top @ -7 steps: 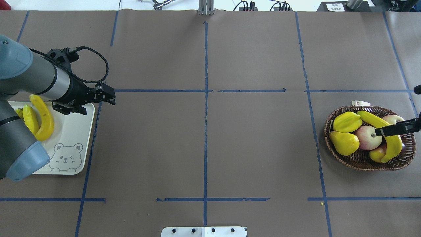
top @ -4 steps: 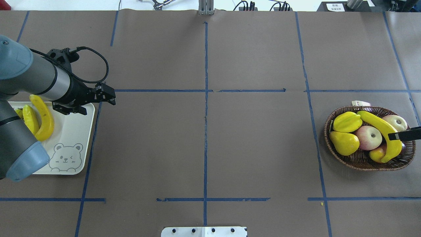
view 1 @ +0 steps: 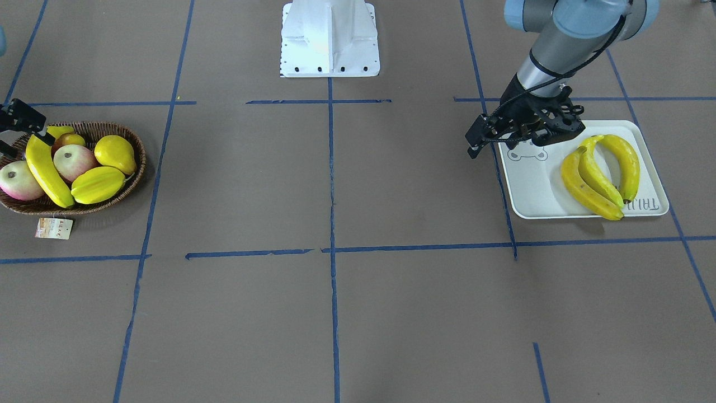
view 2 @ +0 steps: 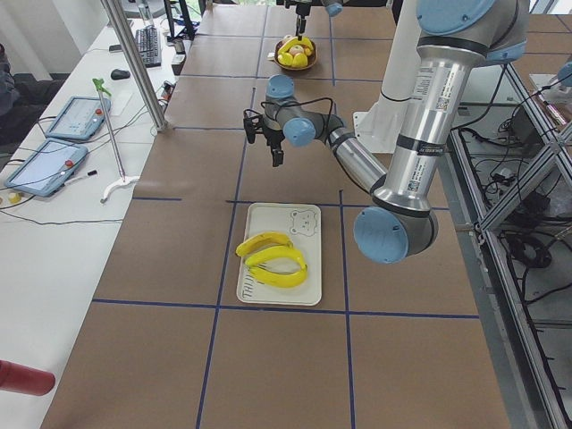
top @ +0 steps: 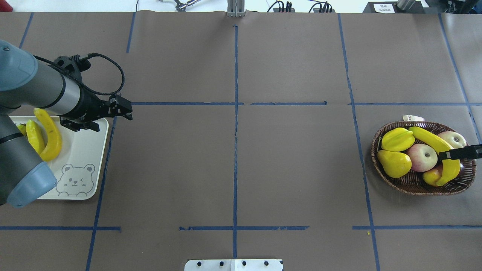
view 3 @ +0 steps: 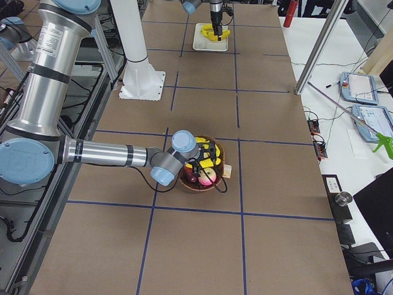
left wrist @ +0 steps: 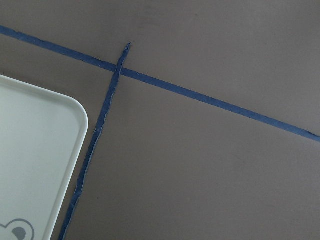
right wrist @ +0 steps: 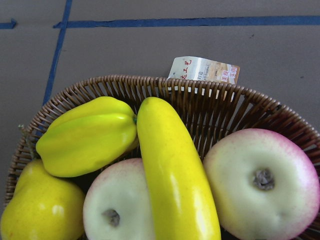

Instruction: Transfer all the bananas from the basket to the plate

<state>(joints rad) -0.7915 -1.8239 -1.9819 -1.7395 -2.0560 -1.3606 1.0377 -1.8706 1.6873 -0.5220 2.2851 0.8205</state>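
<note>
One yellow banana lies across the fruit in the brown wicker basket at the right; it also fills the middle of the right wrist view. My right gripper hangs over the banana's middle, its jaws looking open, with nothing in it; it also shows in the front-facing view. Three bananas lie on the white plate at the left. My left gripper hovers off the plate's far corner, looking open and empty.
The basket also holds a ridged starfruit, a yellow pear-shaped fruit and apples. A paper tag lies beyond its rim. The robot's base stands at mid-table. Blue tape lines cross the brown cover.
My right gripper drew back toward the table's right edge over the basket, then edged a little back in. The banana in the basket has not moved. The left arm has not moved.
</note>
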